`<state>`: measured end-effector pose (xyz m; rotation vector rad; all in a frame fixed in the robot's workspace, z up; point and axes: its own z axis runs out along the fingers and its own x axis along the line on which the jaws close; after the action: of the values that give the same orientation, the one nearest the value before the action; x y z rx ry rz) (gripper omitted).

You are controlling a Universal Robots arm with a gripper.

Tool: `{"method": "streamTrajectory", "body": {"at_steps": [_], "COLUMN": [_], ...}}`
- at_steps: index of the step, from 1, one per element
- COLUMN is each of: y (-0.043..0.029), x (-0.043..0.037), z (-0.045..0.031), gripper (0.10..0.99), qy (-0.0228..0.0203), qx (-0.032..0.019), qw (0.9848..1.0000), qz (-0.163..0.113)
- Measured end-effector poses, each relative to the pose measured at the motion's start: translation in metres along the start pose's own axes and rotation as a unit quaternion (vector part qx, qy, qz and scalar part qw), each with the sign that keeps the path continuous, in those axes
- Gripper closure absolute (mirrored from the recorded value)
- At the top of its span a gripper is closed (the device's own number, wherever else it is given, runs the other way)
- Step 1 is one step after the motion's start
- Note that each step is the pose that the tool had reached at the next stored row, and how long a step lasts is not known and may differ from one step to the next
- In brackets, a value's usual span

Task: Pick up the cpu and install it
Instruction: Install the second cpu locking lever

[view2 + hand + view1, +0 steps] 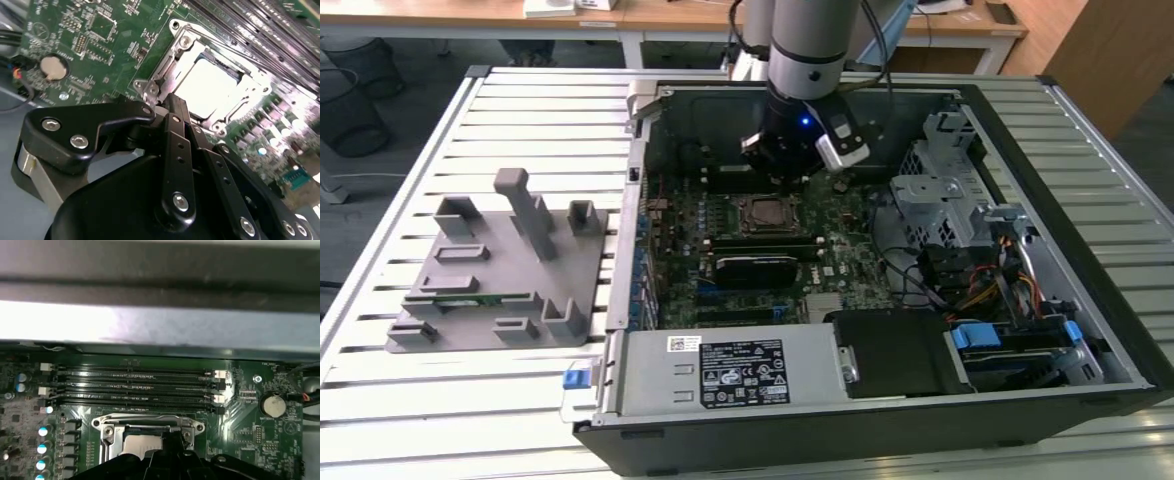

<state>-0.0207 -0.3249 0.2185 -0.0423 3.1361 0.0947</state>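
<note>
The cpu (pixel 209 86) lies flat inside the metal socket frame (pixel 176 31) on the green motherboard, its pale silvery top facing up; it also shows as the cpu (pixel 136 444) in the first wrist view. My gripper (pixel 171 101) hangs just over the edge of the socket frame, fingers drawn together to a narrow tip with nothing between them. In the exterior view the gripper (pixel 782 180) is inside the open computer case, a little behind the socket frame (pixel 765 212).
Memory slots (pixel 135 385) run beside the socket. A coin battery (pixel 274 405) sits further along the board. The case walls (pixel 635 200), a drive cage (pixel 947 190) and cables (pixel 987 280) ring the board. A grey fixture (pixel 494 280) holding a green memory stick (pixel 467 297) stands at the exterior view's left.
</note>
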Motion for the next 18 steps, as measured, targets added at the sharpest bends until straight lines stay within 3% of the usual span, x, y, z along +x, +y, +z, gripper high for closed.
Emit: {"method": "streamTrajectory", "body": {"at_steps": [4,10,14,17,18], "y": [0.0009,-0.008,-0.0192,-0.0398,-0.0427], "x": [-0.0001,0.0002,0.0005,0.001,0.0011], "z": [-0.0161,-0.0175,-0.018,-0.0189,-0.0191], "gripper": [0.98,0.98,0.98,0.98,0.98], "qy": [0.0,0.0,0.0,0.0,0.0], "qx": [0.0,0.0,0.0,0.0,0.0], "qw": [1.0,1.0,1.0,1.0,1.0], "qz": [0.0,0.0,0.0,0.0,0.0]}}
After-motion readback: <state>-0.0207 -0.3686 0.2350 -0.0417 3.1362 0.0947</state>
